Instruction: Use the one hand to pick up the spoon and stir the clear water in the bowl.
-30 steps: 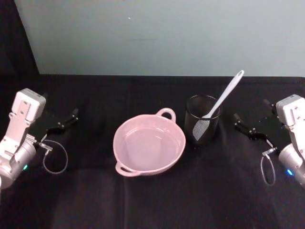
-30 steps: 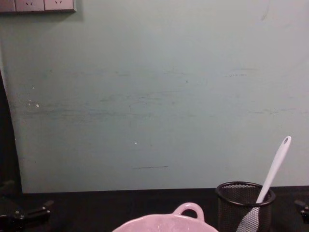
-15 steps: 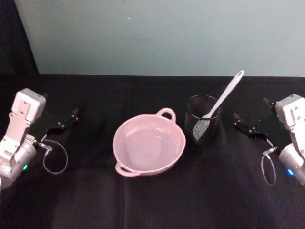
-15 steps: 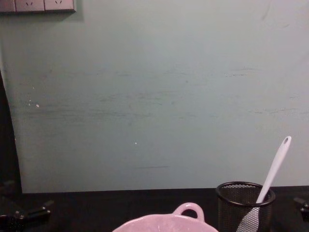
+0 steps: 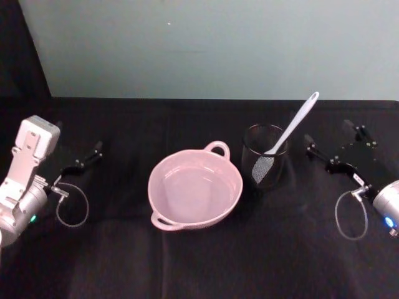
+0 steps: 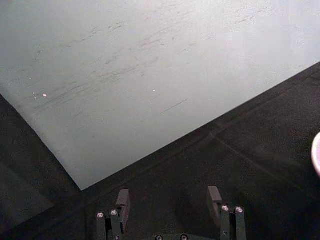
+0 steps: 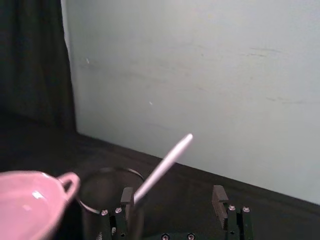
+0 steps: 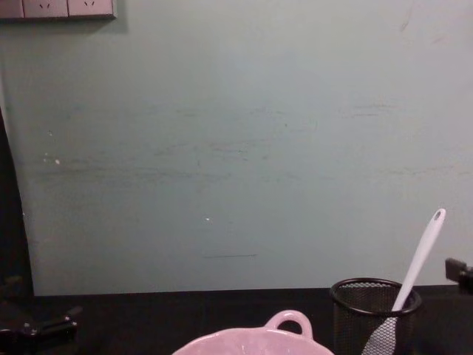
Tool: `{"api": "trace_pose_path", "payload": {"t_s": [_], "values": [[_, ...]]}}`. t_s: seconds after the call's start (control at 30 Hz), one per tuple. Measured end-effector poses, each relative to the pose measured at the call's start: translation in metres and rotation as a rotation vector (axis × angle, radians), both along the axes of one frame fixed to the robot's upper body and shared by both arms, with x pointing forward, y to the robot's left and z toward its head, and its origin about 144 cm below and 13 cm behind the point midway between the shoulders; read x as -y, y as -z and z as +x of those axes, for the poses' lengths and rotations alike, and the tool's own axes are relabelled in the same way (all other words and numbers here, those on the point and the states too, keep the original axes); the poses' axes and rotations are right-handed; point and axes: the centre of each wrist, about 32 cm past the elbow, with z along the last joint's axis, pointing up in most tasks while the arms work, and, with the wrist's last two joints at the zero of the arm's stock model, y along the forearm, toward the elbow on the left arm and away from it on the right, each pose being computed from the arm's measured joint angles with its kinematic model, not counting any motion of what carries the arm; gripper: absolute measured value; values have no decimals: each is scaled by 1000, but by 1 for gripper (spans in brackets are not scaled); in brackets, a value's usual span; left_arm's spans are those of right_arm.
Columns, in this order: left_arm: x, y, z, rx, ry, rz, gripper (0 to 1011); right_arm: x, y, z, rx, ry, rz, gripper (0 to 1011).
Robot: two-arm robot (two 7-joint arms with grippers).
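The pale white spoon (image 5: 293,129) stands tilted in a black wire-mesh cup (image 5: 265,156), head down and handle leaning to the right. In the right wrist view the spoon (image 7: 165,162) slants up just beyond the fingers. The pale pink bowl (image 5: 195,190) with clear water sits left of the cup. My right gripper (image 5: 327,132) hovers open to the right of the cup, level with its rim, apart from the spoon; the right gripper (image 7: 173,196) holds nothing. My left gripper (image 5: 79,140) rests open at the far left, and the left gripper (image 6: 169,200) is empty.
Black cloth (image 5: 199,261) covers the table. A pale green wall (image 5: 212,43) stands behind it, with a dark curtain (image 5: 15,50) at the back left. Cable loops hang under both wrists.
My right gripper has risen and shifted toward the cup, and its wrist has turned, so the white box on it no longer shows. The left arm, spoon and bowl have not moved.
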Motion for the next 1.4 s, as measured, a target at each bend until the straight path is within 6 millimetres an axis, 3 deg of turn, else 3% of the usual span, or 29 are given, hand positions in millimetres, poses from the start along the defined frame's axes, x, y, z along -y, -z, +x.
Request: {"api": "trace_pose_path", "payload": {"t_s": [0.67,1.4], "values": [[0,0,0,0,0,0,1011,-10,-14,26,-264,-11,481,1004],[0,0,0,0,0,0,1011,-30,-14,52,-307,1,553,1004]]}}
